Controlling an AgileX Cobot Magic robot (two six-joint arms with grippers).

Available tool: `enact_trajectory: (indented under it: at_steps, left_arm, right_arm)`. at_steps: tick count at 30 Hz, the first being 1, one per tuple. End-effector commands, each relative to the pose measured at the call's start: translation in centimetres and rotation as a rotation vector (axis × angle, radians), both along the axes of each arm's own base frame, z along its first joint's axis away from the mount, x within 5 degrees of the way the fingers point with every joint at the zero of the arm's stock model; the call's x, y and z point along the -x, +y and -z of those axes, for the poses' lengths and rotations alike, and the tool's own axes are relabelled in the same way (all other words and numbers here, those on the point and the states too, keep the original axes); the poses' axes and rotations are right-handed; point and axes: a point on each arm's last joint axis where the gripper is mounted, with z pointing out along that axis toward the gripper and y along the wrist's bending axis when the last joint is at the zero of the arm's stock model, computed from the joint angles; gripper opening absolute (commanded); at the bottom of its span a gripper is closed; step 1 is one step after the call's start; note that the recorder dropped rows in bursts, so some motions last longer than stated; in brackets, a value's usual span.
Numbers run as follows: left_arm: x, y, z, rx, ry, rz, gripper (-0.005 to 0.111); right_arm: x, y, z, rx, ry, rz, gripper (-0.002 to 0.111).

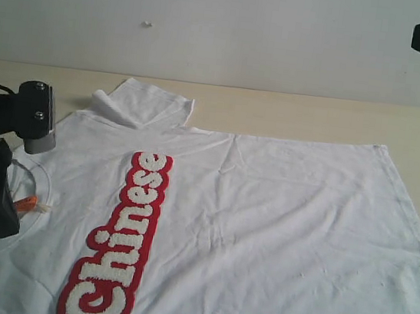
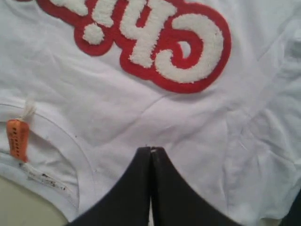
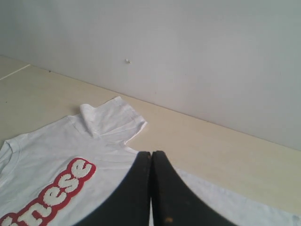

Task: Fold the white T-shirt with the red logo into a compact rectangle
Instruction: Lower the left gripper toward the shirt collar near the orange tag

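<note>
The white T-shirt (image 1: 265, 211) lies spread on the worktop (image 1: 316, 117), red logo (image 1: 117, 245) face up, one sleeve (image 1: 143, 103) folded over. My left hand (image 2: 150, 149) is closed and empty over the cloth beside the collar (image 2: 70, 162); my right hand (image 3: 151, 153), closed and empty too, hangs well above the shirt.

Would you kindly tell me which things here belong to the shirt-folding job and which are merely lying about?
Belonging to the job: white T-shirt, red logo, orange neck tag, left gripper (shut), right gripper (shut).
Just surroundings: table, wall, small speck on the wall.
</note>
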Motion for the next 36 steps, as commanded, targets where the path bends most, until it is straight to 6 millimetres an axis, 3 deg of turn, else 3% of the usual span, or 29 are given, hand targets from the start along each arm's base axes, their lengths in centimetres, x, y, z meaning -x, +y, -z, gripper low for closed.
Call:
enact_trajectory:
  at_steps: [1,7,11,13,16,24,28,36]
  left_arm:
    - [-1.1,-0.3,0.8,0.006,-0.03,0.037,0.0]
    - [-3.0,-0.1,-0.3,0.049,-0.177,0.014,0.0]
    - [-3.2,-0.2,-0.4,0.054,-0.201,0.008,0.0]
    - [-3.1,-0.2,-0.3,0.049,-0.18,0.013,0.0]
    - [-3.1,-0.2,-0.3,0.049,-0.18,0.013,0.0]
    - [-3.1,-0.2,-0.3,0.05,-0.183,0.014,0.0]
    - [-3.1,-0.2,-0.3,0.051,-0.191,0.012,0.0]
    - [-3.3,-0.2,-0.4,0.054,-0.204,0.009,0.0]
  right_arm:
    - [-0.1,0.1,-0.2,0.006,-0.008,-0.009,0.0]
    - [0.1,0.9,-1.3,-0.153,-0.052,-0.077,0.0]
    - [0.2,1.0,-1.0,0.097,-0.137,-0.157,0.0]
    - [0.7,1.4,-0.5,0.41,-0.255,-0.324,0.0]
    - [1.2,1.8,0.1,0.687,-0.427,-0.456,0.0]
    - [-0.4,-1.1,0.4,1.122,-0.422,-0.243,0.0]
    - [-1.3,-2.6,1.1,1.148,-0.312,-0.115,0.0]
    - [-3.8,-3.8,4.6,1.172,-0.167,-0.131,0.0]
